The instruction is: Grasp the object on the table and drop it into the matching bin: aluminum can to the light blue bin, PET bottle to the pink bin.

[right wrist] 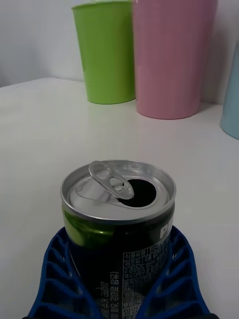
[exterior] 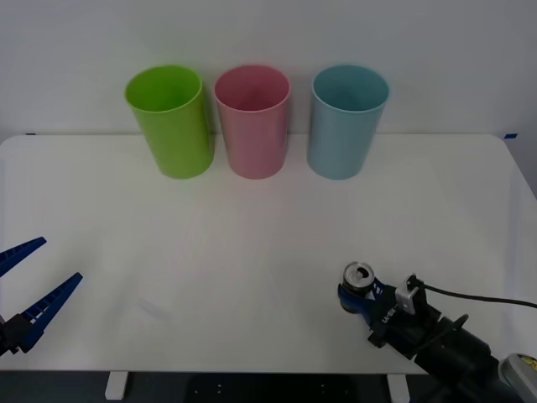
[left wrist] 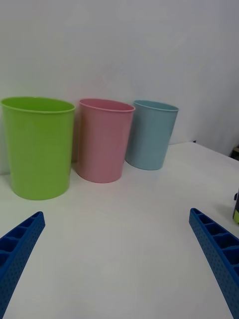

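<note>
Can near table front edge | right gripper fingers clasping

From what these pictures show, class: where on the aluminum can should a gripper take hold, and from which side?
Grip the aluminum can around its straight cylindrical wall, below the rim, coming in level from the near table edge. It stands upright with its opened top up, so the sides offer parallel faces. The right gripper already has its fingers on either side.

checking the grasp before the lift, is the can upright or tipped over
Upright. The can stands on the table with its opened pull-tab top facing up, and the right gripper's blue fingers sit on both its sides.
</note>
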